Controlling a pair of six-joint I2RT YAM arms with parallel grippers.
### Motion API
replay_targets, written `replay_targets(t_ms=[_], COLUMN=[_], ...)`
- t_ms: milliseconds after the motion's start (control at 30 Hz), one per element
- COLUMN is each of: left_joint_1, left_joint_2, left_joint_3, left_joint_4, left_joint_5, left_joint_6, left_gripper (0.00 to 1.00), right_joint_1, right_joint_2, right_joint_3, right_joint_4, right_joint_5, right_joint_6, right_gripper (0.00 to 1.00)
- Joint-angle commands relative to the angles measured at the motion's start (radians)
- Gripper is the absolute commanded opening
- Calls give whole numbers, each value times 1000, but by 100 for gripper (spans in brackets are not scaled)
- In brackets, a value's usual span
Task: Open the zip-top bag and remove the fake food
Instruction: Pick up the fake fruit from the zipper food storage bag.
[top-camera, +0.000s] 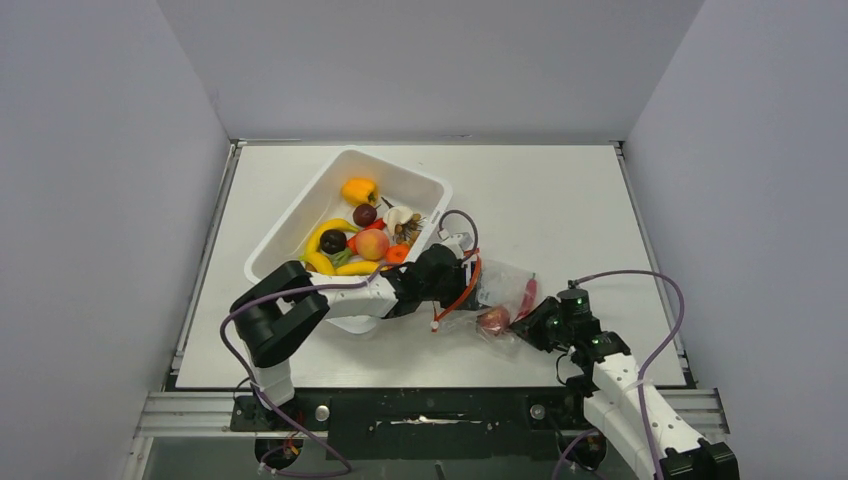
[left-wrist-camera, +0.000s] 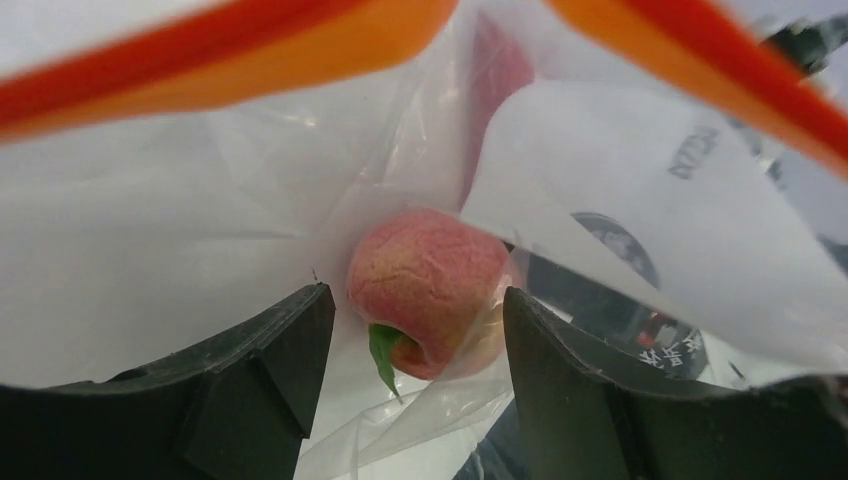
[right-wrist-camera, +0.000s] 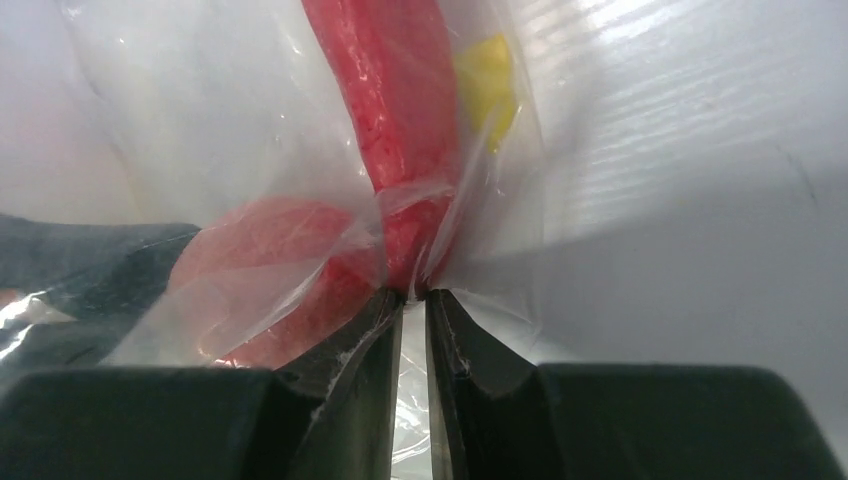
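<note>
The zip-top bag (top-camera: 503, 292) lay on the table (top-camera: 580, 210) between the two arms, just right of the white tub (top-camera: 300, 212). The left gripper (left-wrist-camera: 418, 315) sat inside the bag's mouth, jaws spread to either side of a peach (left-wrist-camera: 428, 285), contact unclear. The zip strip (left-wrist-camera: 200, 60) crossed the top of that view as an orange blur. The right gripper (right-wrist-camera: 414, 298) was pinched tight on the bag's film below a red chili (right-wrist-camera: 385, 120). A yellow piece (right-wrist-camera: 487, 85) behind the plastic was too blurred to identify.
</note>
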Motion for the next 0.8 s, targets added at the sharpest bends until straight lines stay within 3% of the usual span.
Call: replay_targets(t_ms=[0,367,767], left_joint_1=[-35,-45,-61], left_joint_2=[37,6,34], left_joint_3=[56,6,55], left_joint_4=[-52,-21,-41], left_joint_5=[98,258,170], left_joint_6=[46,67,53], left_gripper=[62,69,71], right_joint_1=[-52,-54,-54], right_joint_2=[38,44,36], right_joint_3=[-19,7,8], right_joint_4=[63,59,132], right_joint_5=[-136,-162,-233], right_joint_6=[-119,-137,-164], right_gripper=[16,17,18])
